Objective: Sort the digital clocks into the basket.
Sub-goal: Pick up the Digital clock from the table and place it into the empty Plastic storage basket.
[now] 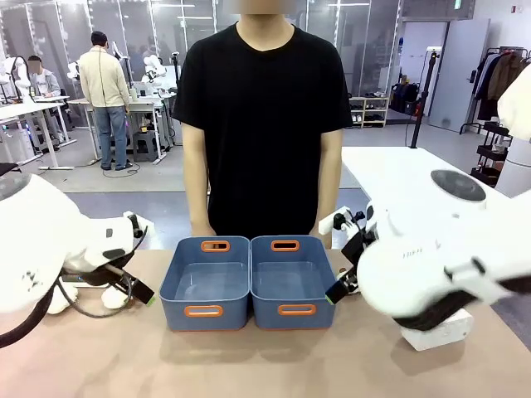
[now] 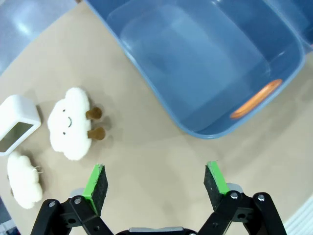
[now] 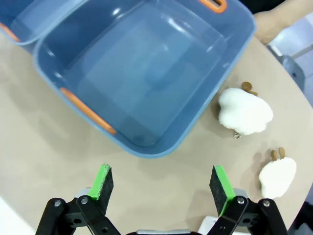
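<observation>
Digital clock (image 2: 17,125) beside plush toy (image 2: 68,125), apart from left gripper (image 2: 156,182), spread wide

The front camera looks across at the left basket (image 1: 232,317), the right basket (image 1: 270,317) and the person (image 1: 264,124) behind them. Each wrist camera looks steeply down, close over its own side's basket, which the front view shares.

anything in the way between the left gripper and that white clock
Yes: a cream-white cloud-shaped plush toy with a smiling face lies close beside the white rounded plastic digital clock, on the side toward the open left gripper and the blue-grey plastic basket. A smaller cloud plush lies nearby.
</observation>
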Tool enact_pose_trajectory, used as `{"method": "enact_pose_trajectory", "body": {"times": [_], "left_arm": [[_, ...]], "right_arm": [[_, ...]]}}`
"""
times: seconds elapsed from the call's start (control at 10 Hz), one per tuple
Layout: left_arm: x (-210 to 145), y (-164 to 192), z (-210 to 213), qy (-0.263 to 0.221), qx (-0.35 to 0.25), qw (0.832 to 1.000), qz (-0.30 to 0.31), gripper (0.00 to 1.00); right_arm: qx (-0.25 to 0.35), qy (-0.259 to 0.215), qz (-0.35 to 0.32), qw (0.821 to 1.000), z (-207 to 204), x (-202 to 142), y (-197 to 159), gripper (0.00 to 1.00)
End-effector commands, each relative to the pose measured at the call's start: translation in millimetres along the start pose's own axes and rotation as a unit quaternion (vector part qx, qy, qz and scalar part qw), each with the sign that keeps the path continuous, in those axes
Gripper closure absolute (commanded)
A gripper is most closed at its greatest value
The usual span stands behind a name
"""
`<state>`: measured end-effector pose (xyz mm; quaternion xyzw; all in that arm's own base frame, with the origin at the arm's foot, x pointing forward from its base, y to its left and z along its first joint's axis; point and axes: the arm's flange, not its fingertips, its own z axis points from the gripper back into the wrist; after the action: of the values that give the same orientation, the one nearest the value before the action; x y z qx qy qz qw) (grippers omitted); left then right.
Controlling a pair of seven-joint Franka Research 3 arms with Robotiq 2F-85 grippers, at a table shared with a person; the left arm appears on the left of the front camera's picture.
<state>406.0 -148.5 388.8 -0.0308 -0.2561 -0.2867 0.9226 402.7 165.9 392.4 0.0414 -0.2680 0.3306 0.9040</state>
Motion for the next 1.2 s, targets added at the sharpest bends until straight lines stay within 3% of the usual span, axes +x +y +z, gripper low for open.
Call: {"method": "enact_pose_trajectory", "body": {"times": [0.0, 0.2, 0.3, 0.5, 0.6, 0.9, 1.1], "left_arm": [[17.6, 33.9, 43.3, 0.009, -0.149, 0.988, 0.041, 0.0], [15.2, 67.3, 59.3, -0.029, -0.293, 0.951, 0.089, 0.0], [9.8, 85.1, 65.6, -0.08, -0.351, 0.924, 0.127, 0.0], [-40.5, 137.0, 94.4, -0.162, -0.446, 0.857, 0.201, 0.0], [-82.8, 167.3, 109.2, -0.192, -0.461, 0.836, 0.229, 0.0], [-234.0, 228.3, 151.1, -0.287, -0.439, 0.794, 0.307, 0.0], [-281.9, 242.8, 171.4, -0.29, -0.391, 0.808, 0.332, 0.0]], "right_arm": [[0.118, -0.013, 0.004, 0.993, 44.8, 13.5, -31.9, 0.0], [0.231, -0.02, -0.049, 0.972, 54.7, 16.6, -60.5, 0.0], [0.309, -0.062, -0.101, 0.944, 63.0, 11.9, -78.3, 0.0], [0.402, -0.093, -0.193, 0.89, 86.1, -36.3, -127.8, 0.0], [0.41, -0.123, -0.232, 0.873, 97.7, -76.4, -158.3, 0.0], [0.392, -0.178, -0.357, 0.829, 133.8, -222.8, -224.7, 0.0], [0.346, -0.212, -0.421, 0.811, 159.6, -284.9, -246.3, 0.0]]}}
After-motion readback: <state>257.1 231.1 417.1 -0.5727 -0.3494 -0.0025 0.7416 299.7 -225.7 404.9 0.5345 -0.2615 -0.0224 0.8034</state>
